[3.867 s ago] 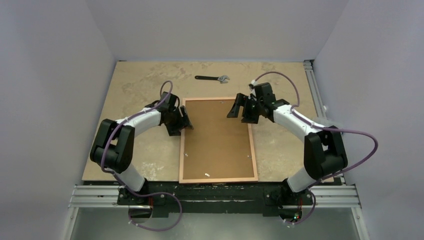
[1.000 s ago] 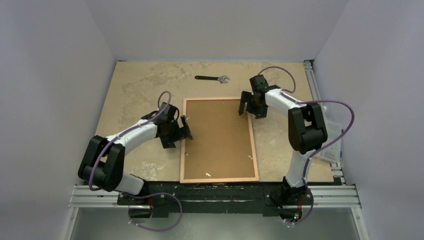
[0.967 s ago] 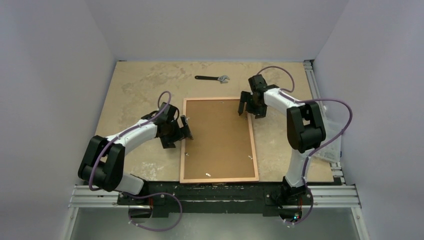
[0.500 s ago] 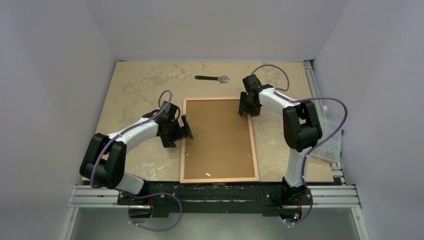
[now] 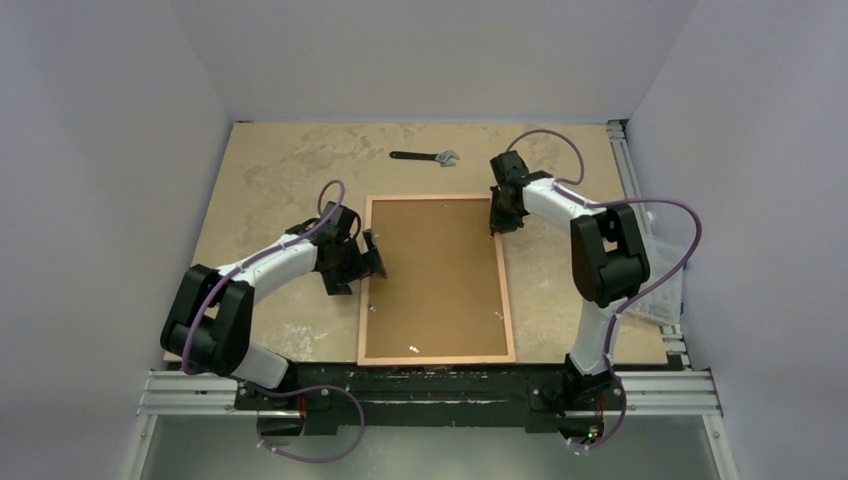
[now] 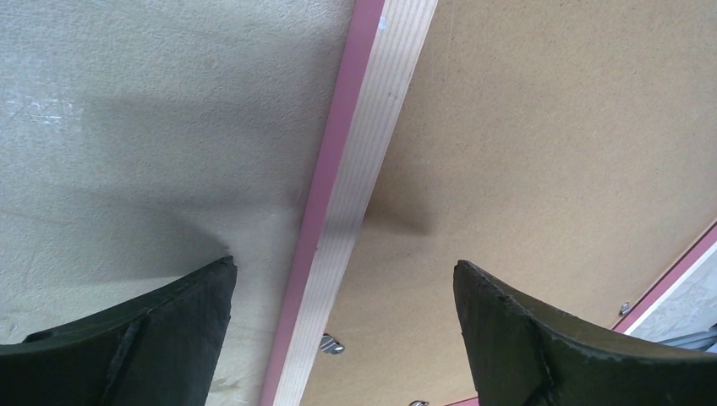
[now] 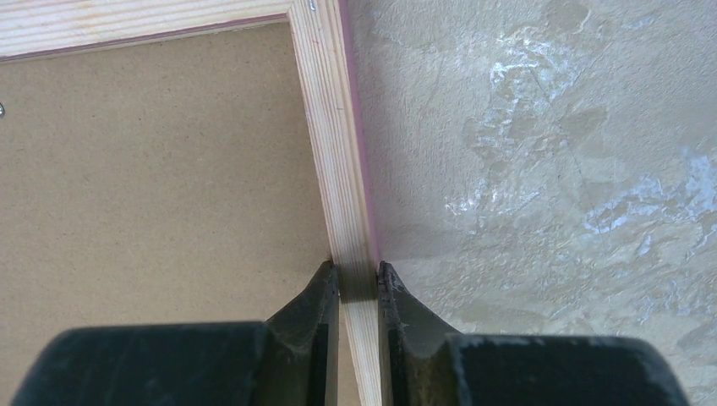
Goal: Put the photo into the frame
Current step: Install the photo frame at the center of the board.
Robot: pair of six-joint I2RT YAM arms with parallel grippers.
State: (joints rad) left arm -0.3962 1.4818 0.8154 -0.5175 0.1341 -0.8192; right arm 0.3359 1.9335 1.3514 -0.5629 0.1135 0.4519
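So here's where my two grippers are. The frame (image 5: 509, 300) is lying face down in the middle of the table (image 5: 280, 170), wood-coloured back up, with a thin pink edge showing along the outside. The brown backing board (image 5: 435, 280) sits inside it and fills the whole opening, with a few small metal tabs (image 5: 412, 349) around its edge. I can't tell if the photo is underneath.

My right gripper (image 7: 358, 275) is pinched narrow on the frame's right rail, just near of the far right corner. One finger is on the board side and the other on the table side, both pressed against the wood.

My left gripper (image 6: 342, 264) is spread wide over the left rail, about halfway down from the far end. One finger hangs over bare table, the other over the board. I can't say if either one touches.

As for room, the frame's near edge sits right at the table's near edge by my bases. There's bare tabletop on both long sides. A wrench (image 5: 425, 156) lies beyond the far rail, well apart from it.
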